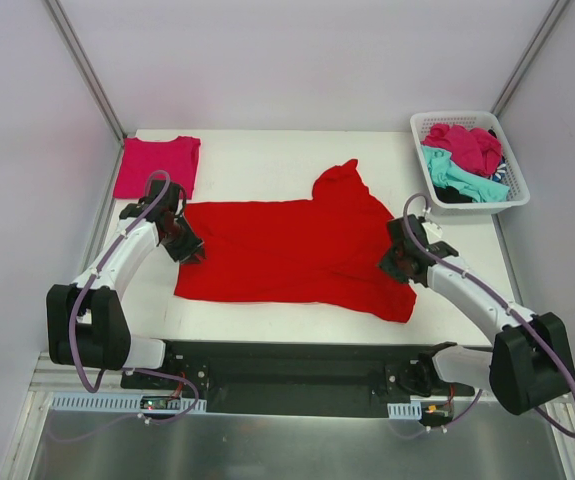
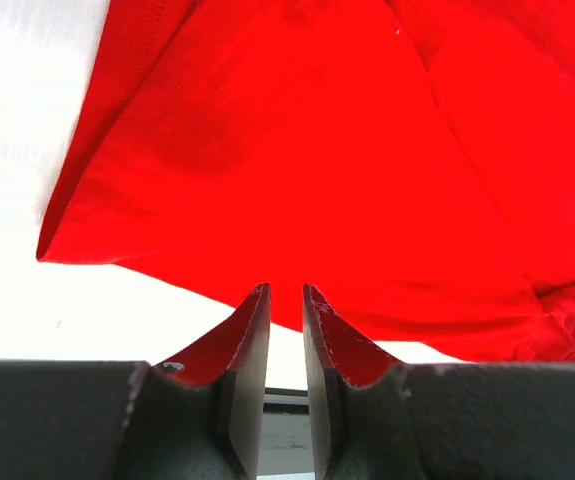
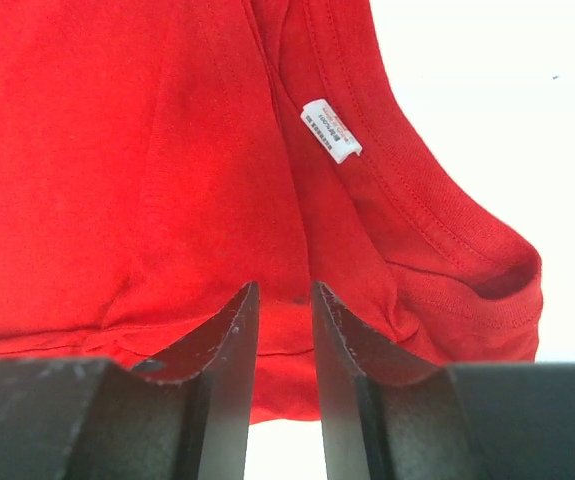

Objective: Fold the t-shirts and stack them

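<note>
Large bright red cloth t-shirt (image 1: 297, 250) lies spread across the middle of the white desk (image 1: 267, 150), with one sleeve bunched into a peak on its far side. The left tool (image 1: 185, 245) sits at the shirt's left edge and the right tool (image 1: 399, 265) at its right edge; from above, each wrist hides the cloth right under it. In the left wrist view the two dark fingers (image 2: 247, 340) stand close, with only a narrow slit between them, and their tips hover above the shirt's hem. Their slanted faces show red (a reflection), and the hem is not nipped. In the right wrist view the fingers (image 3: 229, 340) stand slightly wider apart by the neck opening. They are near the ribbed collar (image 3: 437, 215) and a small white sewn-in label (image 3: 331, 131) whose print is too small to read. Red cloth fills the gap, yet I cannot tell whether it is pinched. A folded magenta-pink t-shirt (image 1: 157, 165) lies at the desk's far left corner. At the far right, a white plastic lattice basket (image 1: 455, 117) holds a magenta shirt (image 1: 465, 145), a teal shirt (image 1: 457, 180) and some dark cloth (image 1: 452, 196), tangled so their count is unclear.
</note>
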{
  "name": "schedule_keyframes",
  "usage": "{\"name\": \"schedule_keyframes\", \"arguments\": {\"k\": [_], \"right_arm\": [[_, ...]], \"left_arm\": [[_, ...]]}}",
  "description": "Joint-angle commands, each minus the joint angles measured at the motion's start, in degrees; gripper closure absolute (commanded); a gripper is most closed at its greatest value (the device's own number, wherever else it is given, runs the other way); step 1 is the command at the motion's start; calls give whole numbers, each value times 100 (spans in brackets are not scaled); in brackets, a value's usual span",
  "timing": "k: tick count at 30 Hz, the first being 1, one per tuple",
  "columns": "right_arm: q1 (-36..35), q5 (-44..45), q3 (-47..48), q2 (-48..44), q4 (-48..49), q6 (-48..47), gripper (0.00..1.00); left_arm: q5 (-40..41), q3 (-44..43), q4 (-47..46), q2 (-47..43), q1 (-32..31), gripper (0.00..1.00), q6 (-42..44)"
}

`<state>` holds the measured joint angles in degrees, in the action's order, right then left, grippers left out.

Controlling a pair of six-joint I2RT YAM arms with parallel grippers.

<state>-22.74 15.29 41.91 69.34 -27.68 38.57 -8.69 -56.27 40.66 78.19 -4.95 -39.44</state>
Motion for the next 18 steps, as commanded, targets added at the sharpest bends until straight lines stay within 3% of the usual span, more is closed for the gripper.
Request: {"name": "schedule_keyframes", "arguments": {"k": [1, 18], "right_arm": [[15, -70, -122, 62, 131, 125, 69], [-20, -193, -174, 273, 246, 142, 71]], "left_arm": [[51, 55, 100, -129, -59, 81, 94], [69, 90, 108, -138, -67, 81, 86]]}}
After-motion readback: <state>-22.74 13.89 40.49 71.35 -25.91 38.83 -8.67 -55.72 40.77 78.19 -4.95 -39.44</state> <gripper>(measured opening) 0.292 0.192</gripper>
